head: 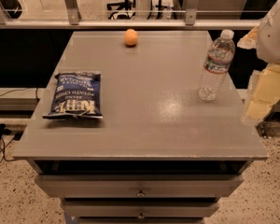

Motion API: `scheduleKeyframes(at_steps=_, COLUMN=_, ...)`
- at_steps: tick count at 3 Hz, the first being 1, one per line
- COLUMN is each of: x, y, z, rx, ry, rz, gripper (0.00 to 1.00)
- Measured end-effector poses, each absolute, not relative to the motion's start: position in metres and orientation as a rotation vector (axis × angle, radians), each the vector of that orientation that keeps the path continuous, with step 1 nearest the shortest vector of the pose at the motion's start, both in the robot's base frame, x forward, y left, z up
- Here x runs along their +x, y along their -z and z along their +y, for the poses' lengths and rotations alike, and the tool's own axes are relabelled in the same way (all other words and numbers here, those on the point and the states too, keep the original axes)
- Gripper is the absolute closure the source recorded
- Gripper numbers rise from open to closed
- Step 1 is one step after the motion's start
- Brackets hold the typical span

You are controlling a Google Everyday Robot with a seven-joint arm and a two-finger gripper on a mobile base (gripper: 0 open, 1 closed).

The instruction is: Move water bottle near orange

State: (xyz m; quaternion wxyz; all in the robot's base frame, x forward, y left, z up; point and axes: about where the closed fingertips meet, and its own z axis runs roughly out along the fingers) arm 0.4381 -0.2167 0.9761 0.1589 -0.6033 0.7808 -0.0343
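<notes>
The water bottle [216,65] stands upright near the right edge of the grey table top [149,111]; it is clear and ribbed, with a white cap and a pale label with a red band. The orange [131,37] sits at the far edge of the table, left of the bottle and well apart from it. My gripper [263,96] hangs at the right edge of the view, beyond the table's right side, a short way right of the bottle and not touching it. It holds nothing that I can see.
A blue bag of potato chips [76,94] lies flat on the left side of the table. Drawers [140,186] are below the front edge. A rail and glass partition [130,22] run behind the table. The floor is speckled.
</notes>
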Motion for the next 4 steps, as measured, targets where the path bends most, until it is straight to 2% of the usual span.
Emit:
scheduleKeyframes(at_steps=2, x=0.445, y=-0.971, z=-0.23, rx=-1.676, ry=0.093, rz=2.243, gripper=0.0)
scheduleKeyframes(at_steps=3, x=0.461, y=-0.961, z=-0.263, rx=-1.569, ry=0.09, rz=2.296, gripper=0.0)
scheduleKeyframes(at_steps=4, x=0.496, y=-0.949, z=-0.29, rx=-1.376, ry=-0.005, rz=2.304, gripper=0.0)
